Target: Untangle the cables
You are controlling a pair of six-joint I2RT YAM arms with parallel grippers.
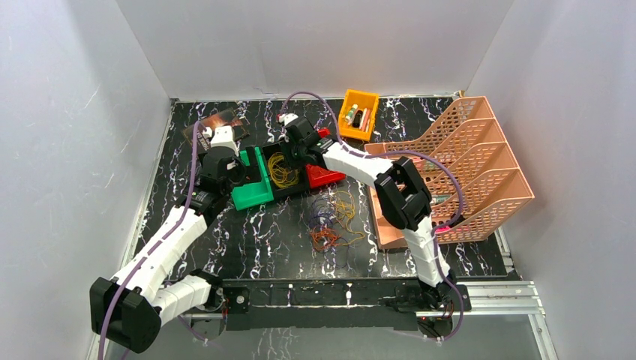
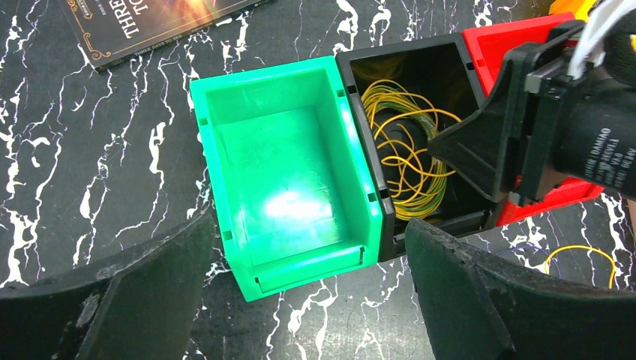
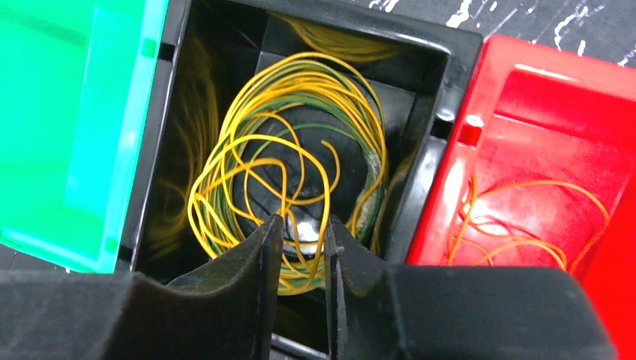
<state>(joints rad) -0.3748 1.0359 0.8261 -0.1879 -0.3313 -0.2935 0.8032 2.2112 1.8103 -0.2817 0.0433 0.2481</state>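
Black white-veined marble-pattern tabletop (image 1: 247,232) enclosed by plain white walls (image 1: 75,112) on three sides; metal rail (image 1: 495,296) fixed along near edge.

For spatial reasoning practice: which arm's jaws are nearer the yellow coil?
Right. The right jaws hang above the coil in the black bin; the left jaws hover over the neighbouring green bin.

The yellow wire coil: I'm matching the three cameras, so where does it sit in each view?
Top external: the yellow wire coil sits just above centre, inside the black bin.
Left wrist: right of centre, partly behind the right gripper.
Right wrist: centre, just above that gripper.
Shared landmark: the green bin beside the black bin.
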